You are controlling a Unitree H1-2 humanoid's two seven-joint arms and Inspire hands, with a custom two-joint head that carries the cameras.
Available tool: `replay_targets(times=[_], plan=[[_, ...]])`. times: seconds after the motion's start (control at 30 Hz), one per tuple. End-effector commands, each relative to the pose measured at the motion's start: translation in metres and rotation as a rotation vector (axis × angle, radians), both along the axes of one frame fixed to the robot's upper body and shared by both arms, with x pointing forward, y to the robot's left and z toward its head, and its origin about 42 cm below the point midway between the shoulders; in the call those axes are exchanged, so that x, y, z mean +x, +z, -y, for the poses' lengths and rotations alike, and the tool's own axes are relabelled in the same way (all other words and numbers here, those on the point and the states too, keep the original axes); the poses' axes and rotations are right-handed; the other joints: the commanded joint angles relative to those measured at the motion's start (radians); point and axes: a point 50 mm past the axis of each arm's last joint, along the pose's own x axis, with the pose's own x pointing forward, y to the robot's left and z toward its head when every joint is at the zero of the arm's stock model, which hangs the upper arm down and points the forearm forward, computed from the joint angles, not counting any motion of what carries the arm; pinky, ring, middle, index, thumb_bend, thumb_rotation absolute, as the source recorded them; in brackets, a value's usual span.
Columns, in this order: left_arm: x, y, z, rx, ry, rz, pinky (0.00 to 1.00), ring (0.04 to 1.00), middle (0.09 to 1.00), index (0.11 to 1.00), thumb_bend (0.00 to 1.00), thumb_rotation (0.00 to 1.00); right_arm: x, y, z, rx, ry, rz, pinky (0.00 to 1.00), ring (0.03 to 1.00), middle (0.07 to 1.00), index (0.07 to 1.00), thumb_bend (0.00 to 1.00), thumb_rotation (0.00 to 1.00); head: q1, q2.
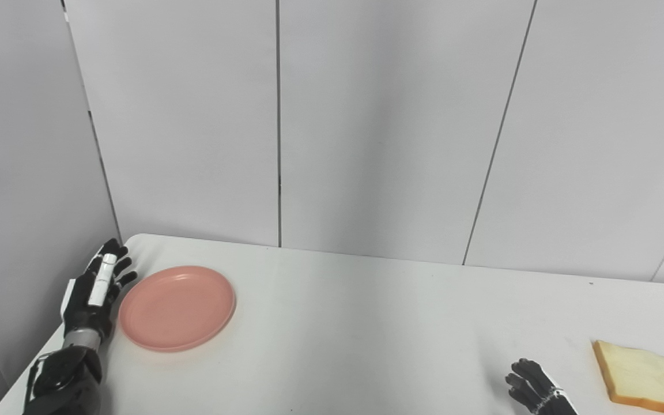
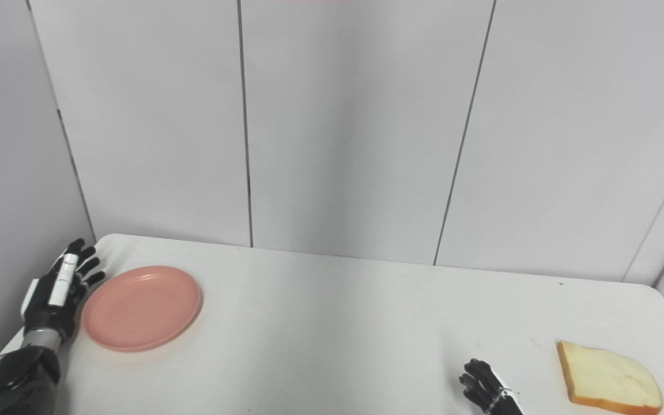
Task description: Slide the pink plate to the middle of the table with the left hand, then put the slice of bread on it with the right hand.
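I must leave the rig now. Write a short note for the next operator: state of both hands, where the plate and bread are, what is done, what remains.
Left hand: open, fingers spread, beside the left edge of the pink plate; contact cannot be told.
Right hand: low at the near edge, holding nothing, left of the slice of bread and apart from it.
Plate: empty, at the table's far-left corner.
Bread: flat at the near-right.
Done: nothing yet.
Left: slide the plate to the middle, then put the bread on it.
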Motion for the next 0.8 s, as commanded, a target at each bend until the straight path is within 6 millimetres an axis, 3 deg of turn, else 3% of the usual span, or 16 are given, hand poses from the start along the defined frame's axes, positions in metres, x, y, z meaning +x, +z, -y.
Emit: replay_targets(times=[0.0, 0.07, 0.13, 0.27, 0.4, 0.5, 0.57, 0.77], plan=[[0.003, 0.008, -0.005, 0.036, -0.031, 0.008, 0.79, 0.877, 0.869, 0.878, 0.9, 0.76, -0.014, -0.053, -0.005, 0.034, -0.013, -0.197, 0.82, 0.812, 0.839, 0.824, 0.84, 0.95, -0.001, 0.001], [0.003, 0.008, 0.001, 0.041, -0.05, 0.018, 0.72, 0.867, 0.866, 0.869, 0.9, 0.74, -0.013, -0.053, -0.006, 0.032, -0.013, -0.198, 0.81, 0.805, 0.835, 0.823, 0.84, 0.95, -0.001, 0.002], [0.005, 0.009, 0.008, 0.051, -0.061, 0.03, 0.73, 0.862, 0.849, 0.862, 0.91, 0.74, -0.013, -0.053, -0.006, 0.034, -0.009, -0.198, 0.82, 0.804, 0.835, 0.823, 0.85, 0.95, -0.002, 0.003], [0.008, 0.012, 0.02, 0.064, -0.098, 0.056, 0.78, 0.879, 0.833, 0.854, 0.91, 0.74, -0.013, -0.053, -0.007, 0.034, -0.008, -0.197, 0.82, 0.803, 0.835, 0.822, 0.85, 0.95, -0.005, 0.003], [0.009, 0.014, 0.032, 0.098, -0.14, 0.07, 0.87, 0.943, 0.917, 0.908, 0.81, 0.8, -0.013, -0.053, -0.008, 0.035, -0.004, -0.196, 0.82, 0.808, 0.844, 0.828, 0.85, 0.95, -0.005, 0.005], [0.009, 0.011, 0.041, 0.074, -0.163, 0.067, 0.87, 0.951, 0.926, 0.911, 0.79, 0.78, -0.013, -0.052, -0.008, 0.032, -0.002, -0.197, 0.82, 0.809, 0.845, 0.83, 0.84, 0.95, -0.009, 0.009], [0.008, 0.006, 0.049, 0.073, -0.172, 0.056, 0.85, 0.949, 0.926, 0.926, 0.84, 0.78, -0.014, -0.052, -0.008, 0.03, -0.001, -0.198, 0.82, 0.808, 0.844, 0.831, 0.85, 0.95, -0.009, 0.011], [0.008, 0.003, 0.071, 0.082, -0.217, 0.058, 0.73, 0.919, 0.914, 0.911, 0.81, 0.78, -0.015, -0.052, -0.009, 0.031, -0.002, -0.201, 0.81, 0.802, 0.84, 0.83, 0.85, 0.95, -0.009, 0.017]])
